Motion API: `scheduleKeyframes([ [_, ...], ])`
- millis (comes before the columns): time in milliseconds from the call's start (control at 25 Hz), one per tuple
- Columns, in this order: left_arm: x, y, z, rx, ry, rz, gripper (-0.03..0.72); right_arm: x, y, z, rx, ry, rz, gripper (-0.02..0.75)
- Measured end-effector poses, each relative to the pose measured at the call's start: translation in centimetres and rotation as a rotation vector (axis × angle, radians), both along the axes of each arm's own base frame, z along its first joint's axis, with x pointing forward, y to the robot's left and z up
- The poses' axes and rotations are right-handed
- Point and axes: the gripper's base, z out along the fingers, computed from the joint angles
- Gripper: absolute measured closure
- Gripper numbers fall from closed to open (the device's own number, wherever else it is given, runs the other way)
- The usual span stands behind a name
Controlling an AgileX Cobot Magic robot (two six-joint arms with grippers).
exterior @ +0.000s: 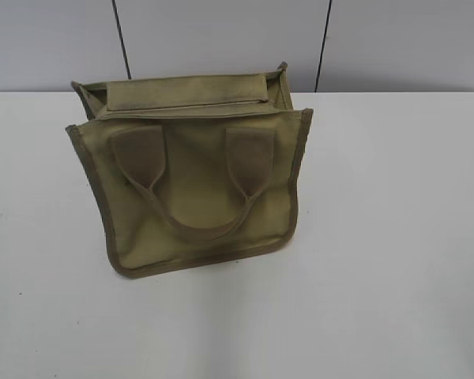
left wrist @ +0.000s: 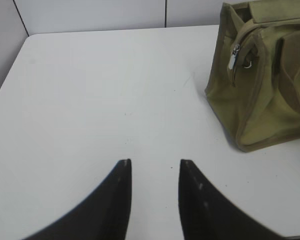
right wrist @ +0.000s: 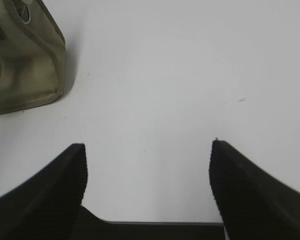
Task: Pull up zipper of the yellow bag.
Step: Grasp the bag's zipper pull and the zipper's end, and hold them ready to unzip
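The yellow bag [exterior: 193, 170] stands in the middle of the white table, one strap handle with two wide ends hanging on its near face, flat top panel behind. In the left wrist view the bag [left wrist: 262, 80] is at the upper right, and the silver zipper slider [left wrist: 234, 56] hangs on its end near the top. My left gripper [left wrist: 155, 162] is open and empty over bare table, well left of and nearer than the bag. My right gripper [right wrist: 147, 147] is wide open and empty; a corner of the bag [right wrist: 25, 65] shows at its upper left. Neither gripper shows in the exterior view.
The white table [exterior: 395, 237] runs to a grey panelled wall [exterior: 221, 39] behind the bag. Its far left corner [left wrist: 30, 37] shows in the left wrist view. Bare table lies on both sides of the bag.
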Motion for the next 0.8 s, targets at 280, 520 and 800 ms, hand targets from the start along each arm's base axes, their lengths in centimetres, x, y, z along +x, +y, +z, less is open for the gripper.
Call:
scheduleKeyframes([
  [280,0.00,0.00,0.00,0.000,0.000,0.000,0.449,0.00,0.00,0.00,0.000,0.000,0.000,0.156],
  [520,0.00,0.00,0.00,0.000,0.000,0.000,0.449,0.00,0.00,0.01,0.000,-0.001,0.000,0.156],
  [800,0.00,0.00,0.00,0.000,0.000,0.000,0.449,0.00,0.00,0.01,0.000,-0.001,0.000,0.156],
])
